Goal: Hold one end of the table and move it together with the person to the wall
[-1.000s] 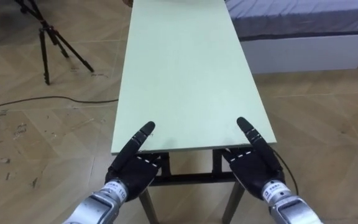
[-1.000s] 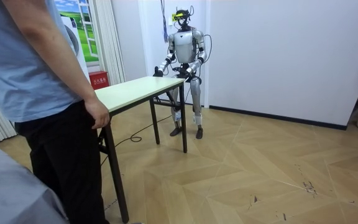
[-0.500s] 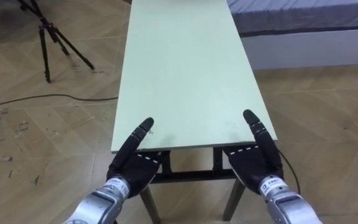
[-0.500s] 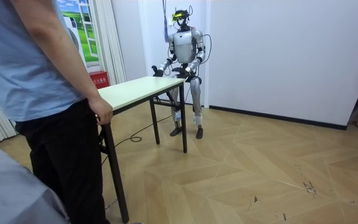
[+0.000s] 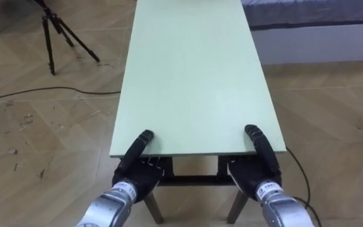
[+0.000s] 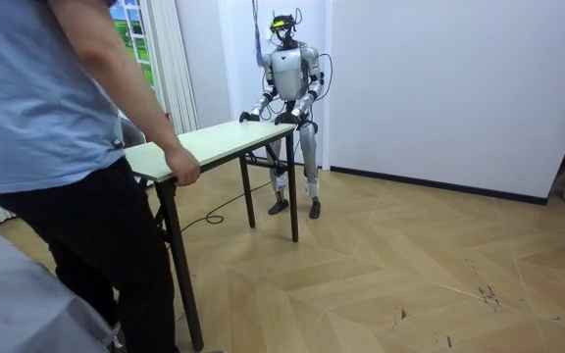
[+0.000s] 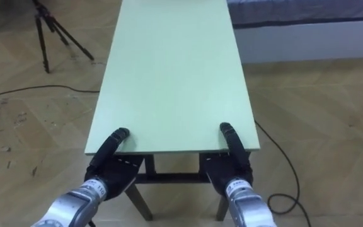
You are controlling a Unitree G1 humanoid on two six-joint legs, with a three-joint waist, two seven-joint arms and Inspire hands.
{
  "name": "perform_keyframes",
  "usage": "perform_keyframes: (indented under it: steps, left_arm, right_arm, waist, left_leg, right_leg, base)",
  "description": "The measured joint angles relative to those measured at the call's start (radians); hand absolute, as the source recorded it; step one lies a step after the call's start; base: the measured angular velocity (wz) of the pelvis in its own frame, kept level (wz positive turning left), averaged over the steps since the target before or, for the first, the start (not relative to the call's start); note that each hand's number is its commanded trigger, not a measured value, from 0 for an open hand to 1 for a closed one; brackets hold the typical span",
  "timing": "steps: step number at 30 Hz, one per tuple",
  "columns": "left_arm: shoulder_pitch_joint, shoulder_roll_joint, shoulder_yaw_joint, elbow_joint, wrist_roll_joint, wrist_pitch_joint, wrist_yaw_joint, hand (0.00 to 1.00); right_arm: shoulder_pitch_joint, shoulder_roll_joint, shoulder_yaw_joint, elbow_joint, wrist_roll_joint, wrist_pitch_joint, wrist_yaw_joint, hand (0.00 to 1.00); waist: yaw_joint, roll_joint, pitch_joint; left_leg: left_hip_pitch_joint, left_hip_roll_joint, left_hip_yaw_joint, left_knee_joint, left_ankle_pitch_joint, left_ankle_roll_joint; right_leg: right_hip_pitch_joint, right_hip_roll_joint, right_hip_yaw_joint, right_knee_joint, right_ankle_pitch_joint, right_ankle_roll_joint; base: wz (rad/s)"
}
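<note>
Gripping the near end of the surface (image 5: 194,75): your left hand (image 5: 134,171) and right hand (image 5: 258,171) both pinch it, thumbs on top, other fingers hidden underneath. Its long axis runs straight ahead toward the person (image 6: 67,147).

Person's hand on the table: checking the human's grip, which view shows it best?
The room view: the person's hand grips the table edge. The eye views show the robot's end, left hand and right hand clamping it.
</note>
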Motion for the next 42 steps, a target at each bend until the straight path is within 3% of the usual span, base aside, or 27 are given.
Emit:
perform_keyframes:
  steps: [2,4,9,22,26,34,42]
  left_arm:
    - [0.000,-0.003,-0.002,-0.002,-0.001,0.000,0.003,1.00]
    - [-0.001,-0.003,-0.003,-0.006,0.011,-0.004,0.003,1.00]
    - [-0.002,-0.004,-0.004,-0.007,0.036,-0.011,0.004,1.00]
    - [-0.001,-0.003,-0.004,-0.007,0.037,-0.011,0.004,1.00]
    - [0.001,-0.004,-0.013,-0.007,0.074,-0.021,-0.009,1.00]
    - [0.042,-0.010,-0.016,-0.007,0.171,-0.035,-0.111,1.00]
    - [0.055,-0.012,-0.034,-0.007,0.198,-0.051,-0.152,1.00]
  right_arm:
    - [0.000,0.001,0.002,0.000,-0.008,-0.009,-0.001,1.00]
    - [0.000,0.010,0.003,0.000,-0.009,-0.018,-0.001,1.00]
    - [-0.001,0.012,0.008,0.000,-0.014,-0.022,0.000,1.00]
    - [-0.001,0.011,0.009,0.000,-0.016,-0.023,0.001,1.00]
    - [-0.001,0.010,0.022,-0.002,-0.023,-0.042,0.003,1.00]
    - [0.004,0.007,0.036,-0.004,-0.034,-0.045,0.028,1.00]
    - [0.019,0.006,0.038,-0.020,-0.056,-0.058,0.043,1.00]
  waist:
    - [0.002,-0.002,0.0018]
    - [0.003,-0.012,0.0091]
    - [0.002,-0.014,0.0104]
    - [0.002,-0.015,0.0101]
    - [0.002,-0.015,0.0099]
    - [-0.002,-0.017,0.0087]
    - [-0.002,-0.023,0.0050]
  left_leg:
    - [0.010,-0.001,-0.001,-0.015,0.000,0.000]
    - [0.009,-0.002,-0.001,-0.016,0.000,0.000]
    - [0.007,-0.002,-0.003,-0.015,0.000,0.000]
    - [0.006,-0.002,-0.005,-0.013,0.000,0.000]
    - [0.003,-0.002,-0.001,-0.012,0.000,0.000]
    - [-0.011,-0.002,0.000,-0.006,0.000,0.000]
    - [-0.021,-0.002,0.000,0.008,0.000,0.000]
  right_leg:
    - [0.003,0.000,-0.002,0.000,0.000,0.001]
    - [0.003,0.000,-0.002,-0.001,-0.001,0.001]
    - [0.003,0.000,-0.002,-0.002,-0.007,0.004]
    - [0.004,0.000,-0.002,-0.002,-0.009,0.004]
    - [0.000,-0.001,-0.003,-0.001,-0.009,0.004]
    - [-0.014,-0.001,-0.001,0.004,-0.009,0.004]
    - [-0.017,-0.004,-0.003,0.005,-0.009,0.004]
  base:
    - [0.00]
    - [0.00]
    - [0.00]
    - [0.00]
    - [0.00]
    - [0.00]
    - [0.00]
